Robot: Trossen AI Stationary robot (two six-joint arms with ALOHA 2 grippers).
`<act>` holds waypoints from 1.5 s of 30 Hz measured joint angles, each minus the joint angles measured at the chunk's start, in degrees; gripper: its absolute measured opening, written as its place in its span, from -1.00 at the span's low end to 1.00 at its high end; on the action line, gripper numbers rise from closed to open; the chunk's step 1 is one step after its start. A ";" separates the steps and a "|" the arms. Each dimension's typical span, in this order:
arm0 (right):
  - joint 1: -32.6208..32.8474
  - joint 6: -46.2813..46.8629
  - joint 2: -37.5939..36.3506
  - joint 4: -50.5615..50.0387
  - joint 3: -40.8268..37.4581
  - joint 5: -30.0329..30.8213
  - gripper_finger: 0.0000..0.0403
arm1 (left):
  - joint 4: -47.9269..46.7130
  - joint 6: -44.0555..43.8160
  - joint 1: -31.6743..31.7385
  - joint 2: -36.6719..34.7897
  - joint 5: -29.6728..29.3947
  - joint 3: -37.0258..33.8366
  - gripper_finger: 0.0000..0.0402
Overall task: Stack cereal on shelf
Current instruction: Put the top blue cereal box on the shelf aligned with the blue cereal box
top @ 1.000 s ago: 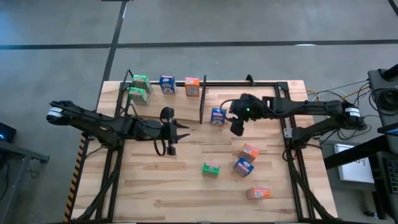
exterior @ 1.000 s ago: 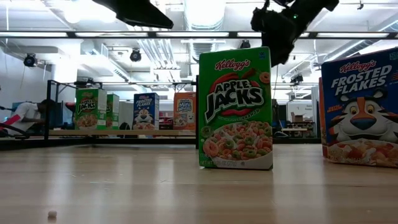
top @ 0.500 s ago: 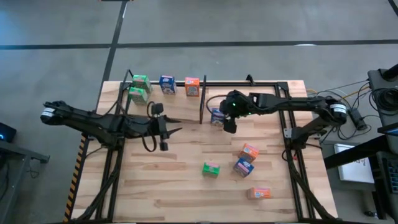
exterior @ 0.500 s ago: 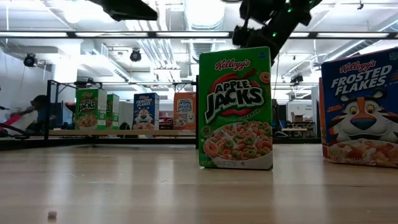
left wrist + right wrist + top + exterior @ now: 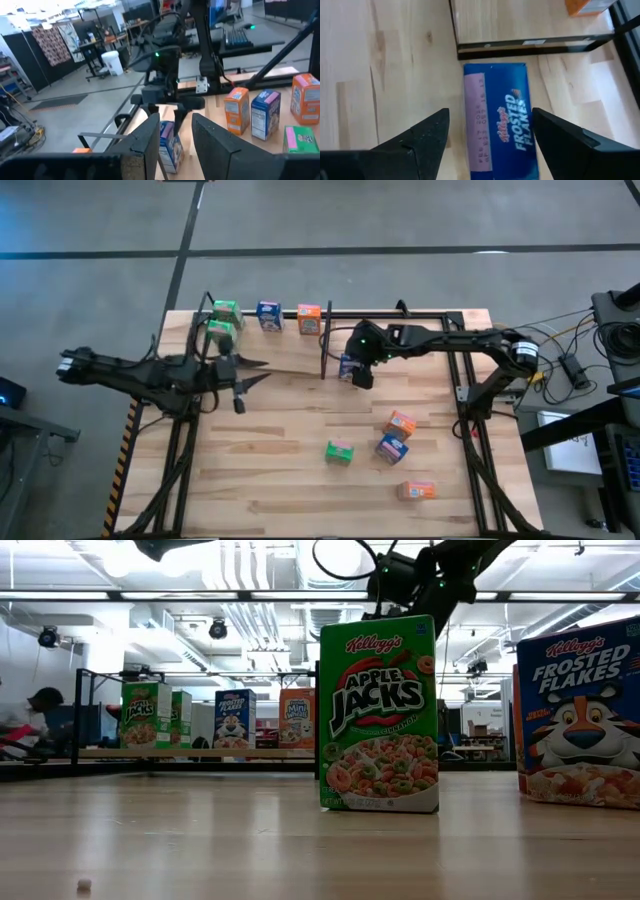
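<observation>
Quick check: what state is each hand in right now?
Left hand: nearly closed, empty.
Right hand: open, straddling the blue Frosted Flakes box, not gripping it.

You are looking, in the low view, at a green box showing "Kellogg's" above "APPLE JACKS". To its right, a blue box is displaying "Kellogg's" and "FROSTED FLAKES". Far back on the shelf, a small green box is reading "JACKS", and an orange box is showing "Mini". Under the right wrist camera, a blue box top is carrying "FROSTED FLAKES", with a stamped date line too faint to read.
</observation>
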 joint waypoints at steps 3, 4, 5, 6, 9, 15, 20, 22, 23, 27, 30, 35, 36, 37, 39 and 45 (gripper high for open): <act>0.00 0.11 0.06 0.16 0.00 0.00 0.24 | 0.91 0.10 0.00 -3.00 0.00 -2.05 -0.51; 0.00 0.47 0.06 0.17 0.00 0.00 0.20 | 1.67 0.41 0.00 -3.92 0.02 -2.67 -0.51; 0.00 0.65 0.04 0.15 0.00 0.00 0.16 | 1.84 0.74 0.00 -4.92 0.03 -3.28 -0.51; 0.00 0.80 -0.03 0.15 0.00 0.00 0.12 | 1.72 0.84 0.00 -5.70 0.02 -3.65 -0.51; 0.00 1.50 -0.13 0.15 0.00 0.00 0.00 | 2.07 0.92 0.00 -7.76 0.03 -4.28 -0.51; 0.00 2.29 -0.15 0.08 -0.02 0.00 -0.17 | 2.03 0.92 -0.02 -9.67 0.17 -5.16 -0.51; 0.02 3.15 -0.19 -0.04 -0.04 -0.93 -0.25 | 1.97 0.92 -0.02 -10.12 0.20 -5.35 -0.51; 0.02 3.87 -0.28 -1.30 0.53 -1.54 -0.25 | 1.96 0.92 -0.02 -10.12 0.20 -5.35 -0.51; 0.04 4.16 -0.45 -1.94 1.01 -1.60 -0.25 | 1.96 0.92 -0.02 -10.12 0.20 -5.35 -0.51; 0.70 5.43 -1.42 -7.31 4.76 -1.66 -0.25 | 1.91 0.92 -0.02 -10.12 0.22 -5.35 -0.51; 1.72 6.87 -2.29 -11.99 8.55 -1.66 -0.25 | 1.88 0.92 0.00 -10.12 0.22 -5.42 -0.51; 3.89 9.26 -4.36 -19.97 16.41 -1.49 -0.25 | 1.81 0.92 0.00 -10.12 0.22 -5.42 -0.51; 4.38 9.99 -4.70 -21.27 17.98 -1.49 -0.25 | 1.77 0.92 0.00 -10.12 0.22 -5.42 -0.51; 4.85 10.36 -5.10 -22.31 19.65 -1.39 -0.25 | 1.69 0.92 0.00 -10.12 0.22 -5.42 -0.51; 5.84 11.19 -5.85 -23.12 22.38 -1.05 -0.26 | 1.58 0.93 0.00 -10.12 0.22 -5.42 -0.51; 8.03 10.74 -6.58 -17.19 26.97 -0.28 -0.26 | 1.69 0.94 0.02 -10.16 0.22 -5.42 -0.51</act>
